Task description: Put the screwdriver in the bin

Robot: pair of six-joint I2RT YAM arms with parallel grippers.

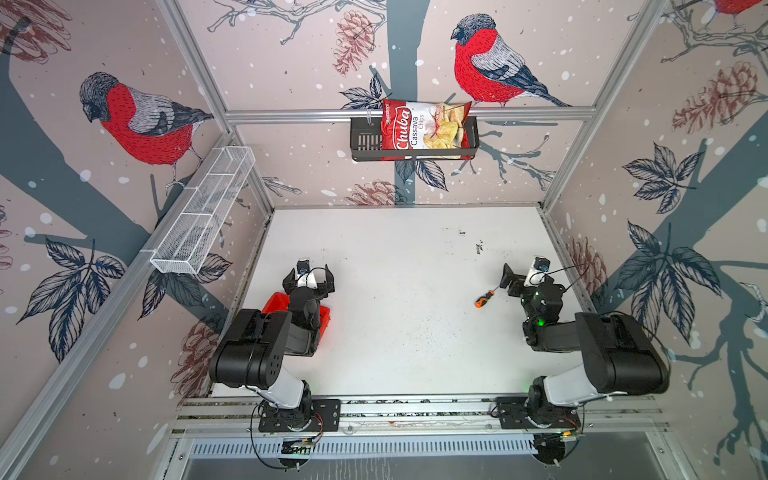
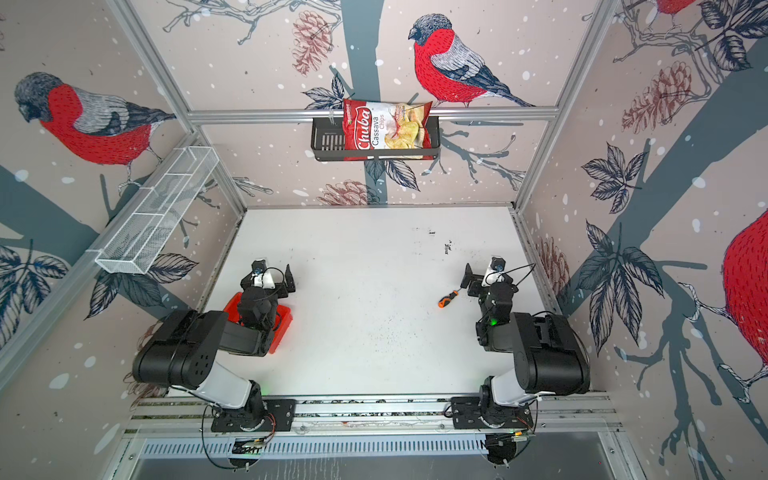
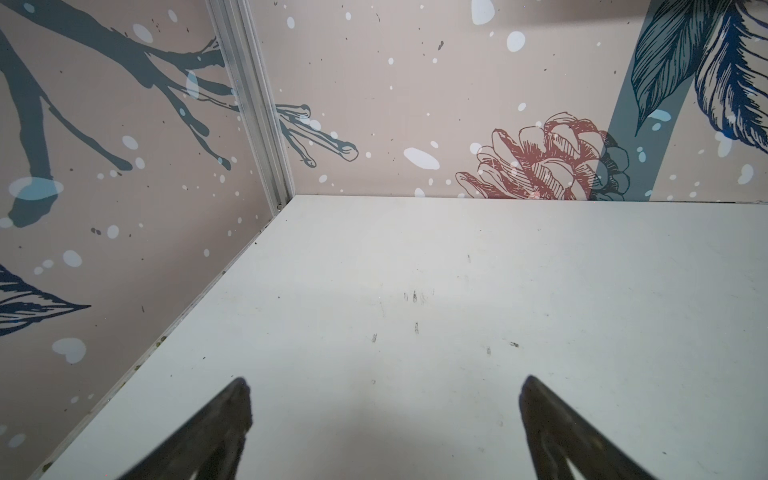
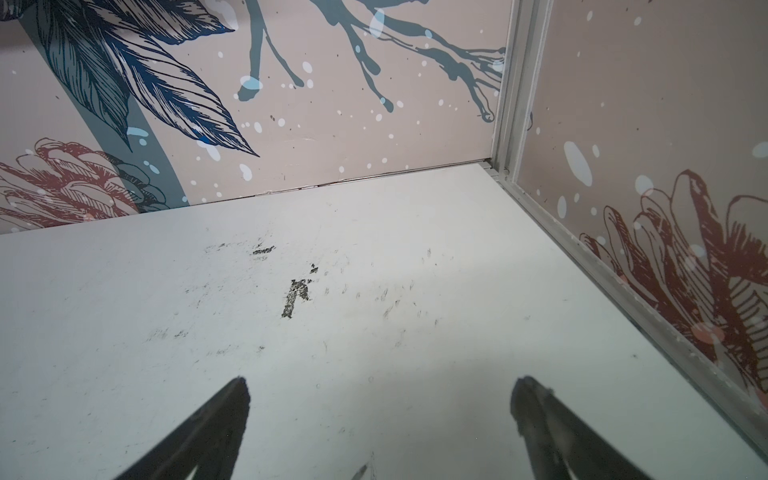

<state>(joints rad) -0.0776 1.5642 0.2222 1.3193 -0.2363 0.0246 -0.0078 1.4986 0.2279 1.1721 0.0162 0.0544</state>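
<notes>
Screwdriver point(image 1: 487, 296) and bin point(image 1: 274, 301) lie well apart on the white table point(image 1: 395, 332), one by each arm. The red-orange bin sits behind the fingers of the left gripper point(image 1: 309, 274), under its wrist and partly hidden by the arm. Those fingers are spread wide over bare table with nothing between them. On the back wall, far ahead of both pairs of fingers, a black basket point(image 1: 365, 143) holds a red bag point(image 1: 424, 126) reading "Chuba Cassava Chips". The right gripper point(image 1: 523, 274) is likewise spread wide and empty, and is plainly the nearer one. The screwdriver rests flat just beside its inner finger, outside the gap. Its long axis runs diagonally, with the silver shaft tip toward that finger and the orange-and-black handle pointing away, back toward the arm bases. I judge the right fingers must shift sideways and back to straddle it.
</notes>
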